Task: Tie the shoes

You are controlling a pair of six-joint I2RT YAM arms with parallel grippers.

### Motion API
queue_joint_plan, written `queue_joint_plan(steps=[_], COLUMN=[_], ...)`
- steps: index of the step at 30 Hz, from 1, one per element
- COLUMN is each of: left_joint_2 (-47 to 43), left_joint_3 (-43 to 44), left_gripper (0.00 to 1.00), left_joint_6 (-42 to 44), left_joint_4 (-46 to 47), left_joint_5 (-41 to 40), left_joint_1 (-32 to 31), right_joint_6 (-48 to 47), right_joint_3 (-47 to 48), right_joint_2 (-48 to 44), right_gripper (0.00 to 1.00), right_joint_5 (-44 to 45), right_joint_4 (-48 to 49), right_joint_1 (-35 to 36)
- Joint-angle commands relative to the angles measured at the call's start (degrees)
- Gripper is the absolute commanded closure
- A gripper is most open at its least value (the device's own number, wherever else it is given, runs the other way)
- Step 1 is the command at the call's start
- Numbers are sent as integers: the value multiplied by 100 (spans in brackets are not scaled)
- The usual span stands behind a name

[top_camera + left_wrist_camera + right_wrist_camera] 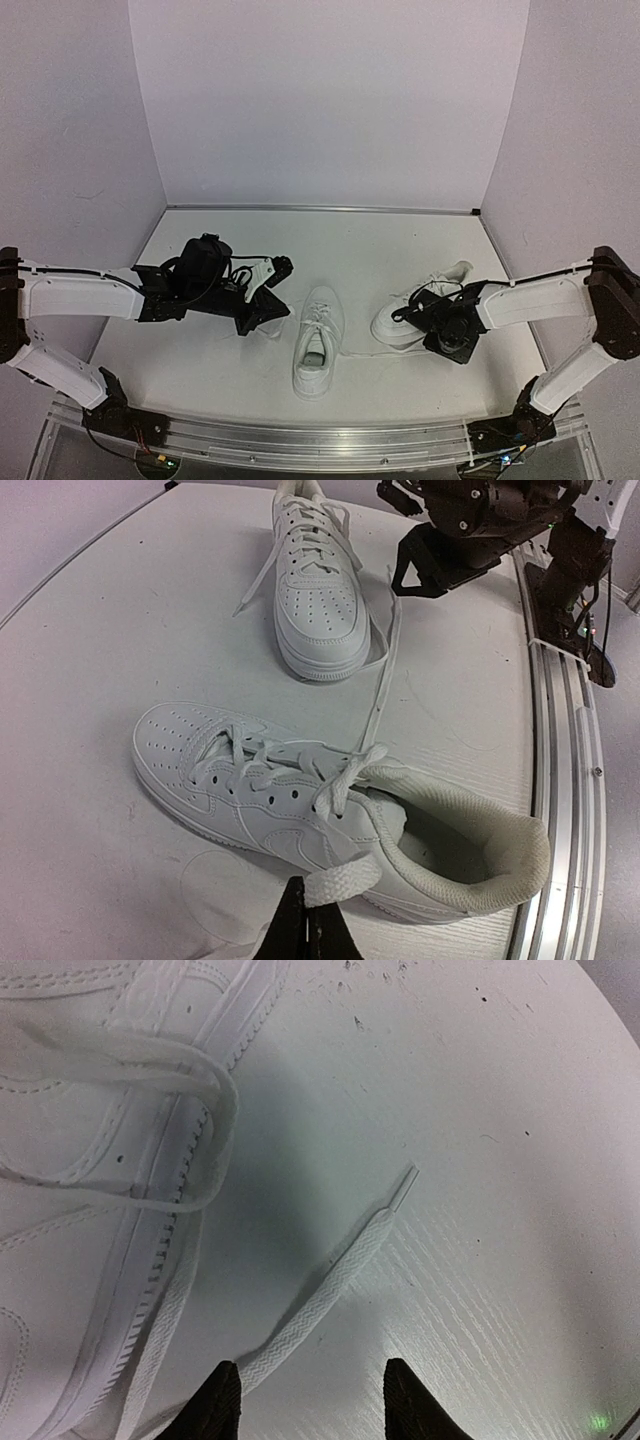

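Two white sneakers lie on the table. The middle shoe (318, 340) fills the left wrist view (280, 800), its laces loose. My left gripper (268, 312) sits just left of it, shut on a flat white lace (342, 880) from this shoe; the closed tips (305, 925) pinch the lace beside the shoe's side. The right shoe (392, 328) also shows far off in the left wrist view (318, 600). My right gripper (408, 318) hovers at it, open (312, 1405). A loose lace end (335, 1275) lies between its fingers, touching the left fingertip (215, 1405). The shoe's side (80, 1160) is at left.
A long lace (385, 670) trails across the table between the two shoes. White walls enclose the table at the back and both sides. A metal rail (320, 440) runs along the near edge, with the arm bases on it.
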Motion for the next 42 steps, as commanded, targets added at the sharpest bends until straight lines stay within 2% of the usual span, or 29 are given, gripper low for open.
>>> queue_joint_plan(steps=[1,4,11,16,25,42], left_joint_2=[-94,-109,-141,-151,-105,-55], left_joint_3=[255,245,239,225,270,390], left_gripper=[100,100,100,100,100,100], left_joint_6=[67,93,90,88,84,170], left_joint_4=[133,129,138,129,129,15], left_joint_5=[32,5,1,30,49,53], left_joint_1=[-21,-20,-20,-22,-20,-19], right_joint_6=[70,88,196,185,-85,-10], right_joint_3=[169,125,-117,-133,-20,116], right_joint_2=[258,408,640,566,-90,700], right_gripper=[55,55,63,61,59,58], right_joint_5=[123,23,-278,-294,-78,-36], right_joint_4=[-15,79,405,460,332,411], right_joint_1=[-48,-50,-113,-136,-136,-163])
